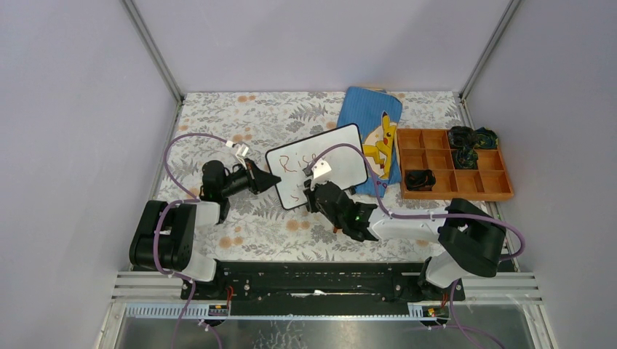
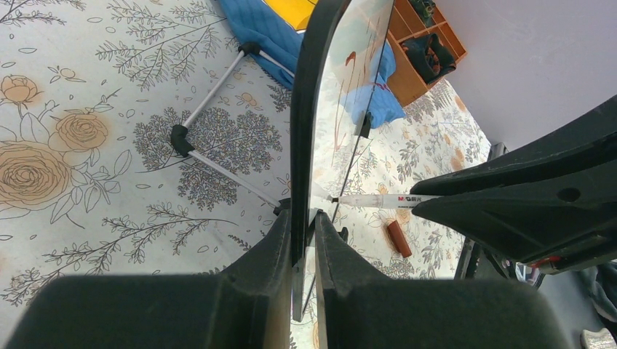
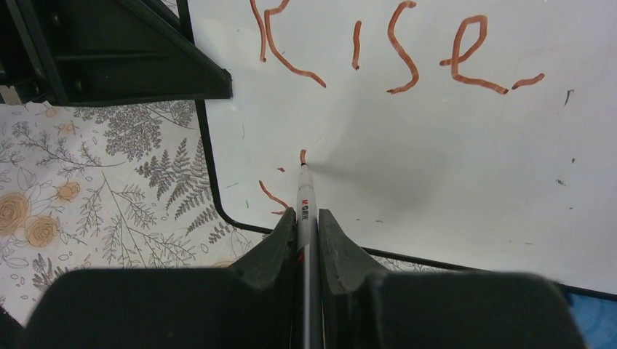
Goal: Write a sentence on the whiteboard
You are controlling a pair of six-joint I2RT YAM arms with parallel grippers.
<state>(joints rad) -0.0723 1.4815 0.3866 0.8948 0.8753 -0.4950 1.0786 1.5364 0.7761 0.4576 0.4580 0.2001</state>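
One whiteboard point(image 1: 342, 156), edge pinched by left hand point(image 2: 304, 218), one marker point(image 3: 304, 196) clamped in right hand point(image 3: 306, 215), tip on it

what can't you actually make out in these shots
- Top view: right gripper covers the whiteboard's lower writing.
- Right wrist: picture edges cut the board off past "Rise".
- Left wrist: board edge-on in the left gripper, writing unreadable.
- Top view: dark things in the tray too small to identify.
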